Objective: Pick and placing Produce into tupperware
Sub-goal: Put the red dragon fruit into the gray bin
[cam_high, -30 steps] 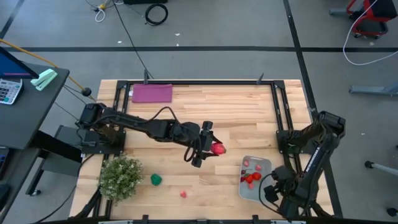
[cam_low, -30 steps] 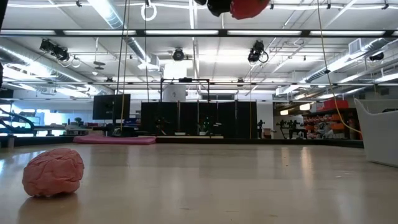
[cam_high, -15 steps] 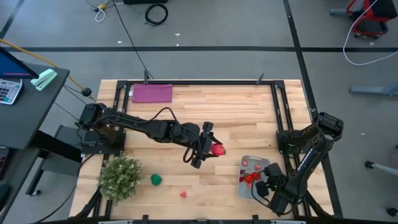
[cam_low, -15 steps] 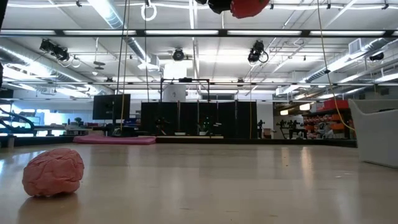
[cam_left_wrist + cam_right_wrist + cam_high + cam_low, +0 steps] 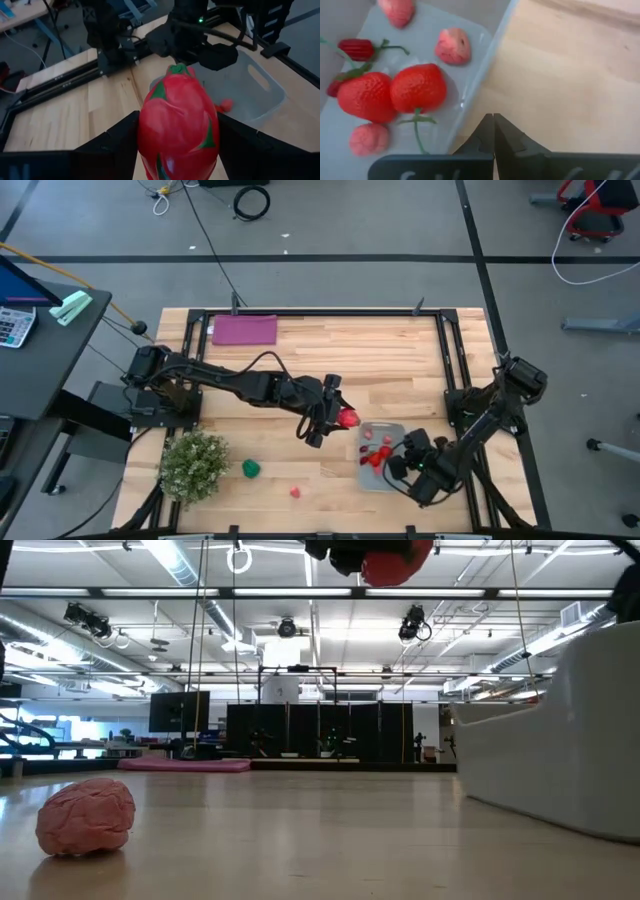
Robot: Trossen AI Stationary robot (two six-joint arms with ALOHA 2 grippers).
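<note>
Sliding toward the bench's middle since a moment ago, the tupperware [image 5: 381,453] holds strawberries and pink pieces, right gripper [image 5: 493,131] fingers pinched together at its rim, pushing it from outside. Left gripper [image 5: 334,421] clamps a red fruit [image 5: 178,125] beside it.

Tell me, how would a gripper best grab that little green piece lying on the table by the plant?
Probably straight down from above, fingers closing across its middle. The green piece lies alone on bare wood, apart from the bushy plant and the pink piece, so both sides look free. Its exact shape is too small to tell, so any narrower axis is a guess.
</note>
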